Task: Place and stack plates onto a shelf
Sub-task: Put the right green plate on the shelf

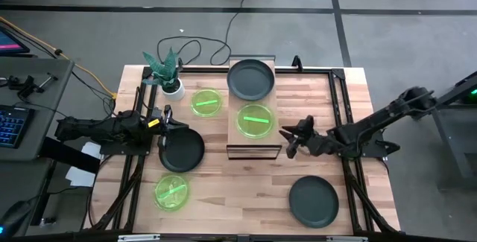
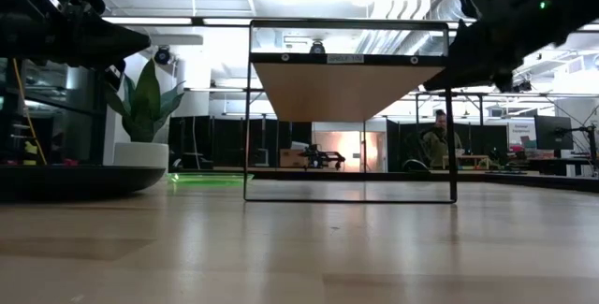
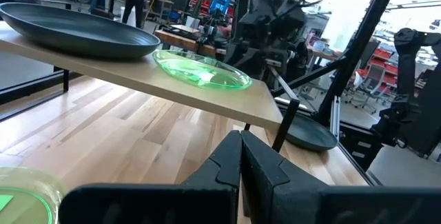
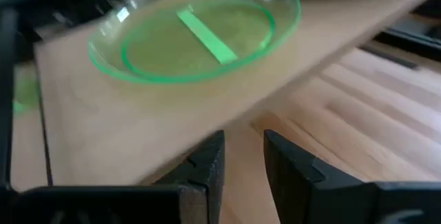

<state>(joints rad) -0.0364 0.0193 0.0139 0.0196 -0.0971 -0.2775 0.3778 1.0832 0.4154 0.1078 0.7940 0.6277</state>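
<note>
The shelf stands mid-table. On its board rest a dark grey plate at the far end and a green plate at the near end. On the tabletop lie a green plate, a dark plate, a green plate and a dark plate. My left gripper is shut and empty, raised above the table just beyond the far rim of the left dark plate. My right gripper is open by a narrow gap and empty, at the shelf's near right corner, beside the green plate.
A white pot with a green plant stands at the far left, next to the green plate on the table. A black frame runs around the tabletop. There is bare wood between the shelf and the near edge.
</note>
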